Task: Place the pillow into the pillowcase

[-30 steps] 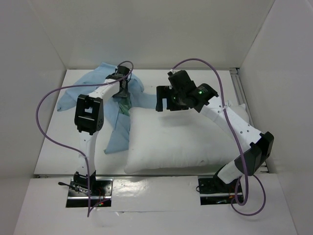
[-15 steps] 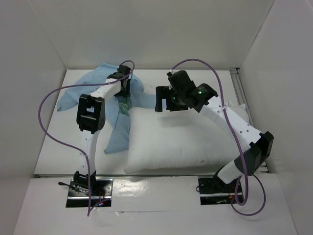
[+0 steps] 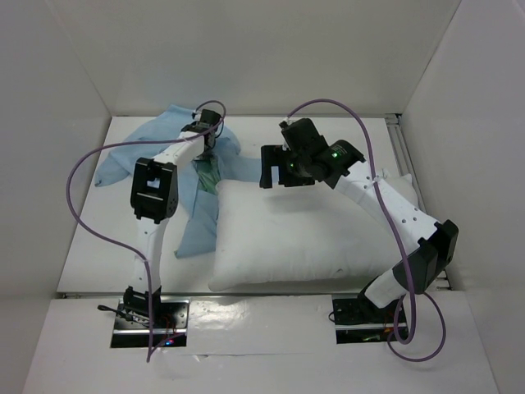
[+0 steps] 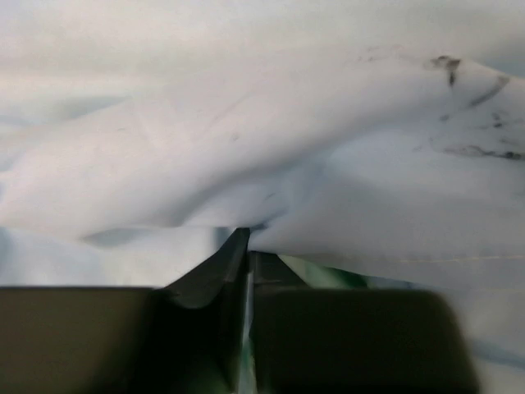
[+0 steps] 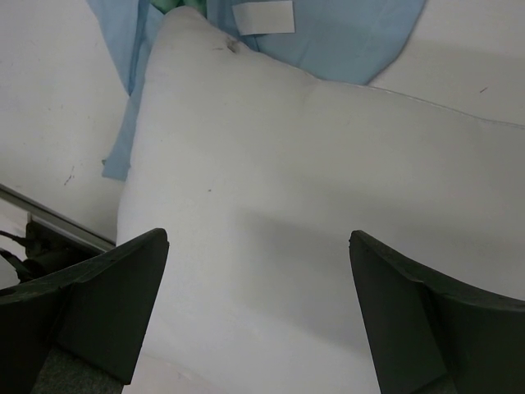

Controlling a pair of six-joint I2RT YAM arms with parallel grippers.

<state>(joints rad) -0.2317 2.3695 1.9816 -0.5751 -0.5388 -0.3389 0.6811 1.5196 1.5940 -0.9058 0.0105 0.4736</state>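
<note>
Left of centre on the desk (image 3: 102, 246), the left claw (image 4: 246, 246) pinches the crumpled pillowcase (image 3: 164, 135), while the right claw (image 5: 258, 238) hangs wide open above the pillow (image 3: 287, 238) beside it.

White table (image 3: 107, 246) between plain white walls (image 3: 246, 49)

The pillow (image 3: 303, 234) fills the table (image 3: 184, 275) from centre to 4 o'clock; the pillowcase (image 3: 164, 139) sprawls at 10 o'clock. Bare table shows at 8 o'clock.

Table (image 3: 102, 234) bearing pillow (image 3: 303, 238) and pillowcase (image 3: 156, 135)
</note>
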